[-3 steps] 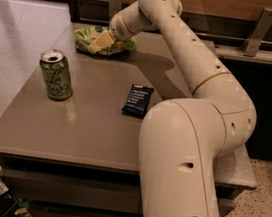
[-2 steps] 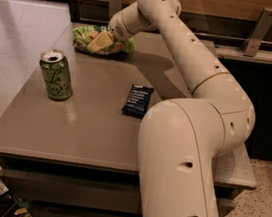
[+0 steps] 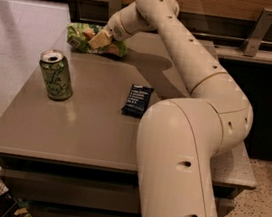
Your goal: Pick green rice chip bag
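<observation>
The green rice chip bag [image 3: 80, 38], wrinkly light-green foil, lies at the far left corner of the grey table [image 3: 88, 124]. My gripper [image 3: 99, 39] has come down onto the bag's middle from the right and is shut on it. The arm reaches across the table from the front right and hides the bag's right part. The bag's lower edge looks to be at the table top.
A green drink can [image 3: 56, 75] stands upright near the table's left edge. A flat dark blue bar wrapper [image 3: 137, 100] lies mid-table beside my arm. A dark counter with metal brackets [image 3: 258, 31] runs behind the table. Cables lie on the floor at the lower right.
The gripper and the bag have shifted together slightly to the left. The can and the wrapper have not moved.
</observation>
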Tool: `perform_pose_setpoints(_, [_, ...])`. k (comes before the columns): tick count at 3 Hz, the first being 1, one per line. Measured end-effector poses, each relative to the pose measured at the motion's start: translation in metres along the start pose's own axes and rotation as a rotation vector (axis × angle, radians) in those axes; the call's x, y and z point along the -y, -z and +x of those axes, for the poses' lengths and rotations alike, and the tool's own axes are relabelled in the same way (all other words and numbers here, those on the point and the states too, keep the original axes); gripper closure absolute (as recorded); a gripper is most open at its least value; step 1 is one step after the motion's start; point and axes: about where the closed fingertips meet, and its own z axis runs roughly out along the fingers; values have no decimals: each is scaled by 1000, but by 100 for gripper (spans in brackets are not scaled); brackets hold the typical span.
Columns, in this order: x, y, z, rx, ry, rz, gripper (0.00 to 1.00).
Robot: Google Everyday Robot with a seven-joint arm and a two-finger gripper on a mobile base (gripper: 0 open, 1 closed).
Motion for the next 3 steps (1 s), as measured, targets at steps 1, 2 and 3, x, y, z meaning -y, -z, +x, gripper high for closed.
perform_pose_setpoints(1, [0, 2, -2, 0, 0, 0, 100])
perform_pose_setpoints(2, [0, 2, -3, 0, 0, 0, 100])
perform_pose_setpoints(3, [0, 2, -3, 0, 0, 0, 100])
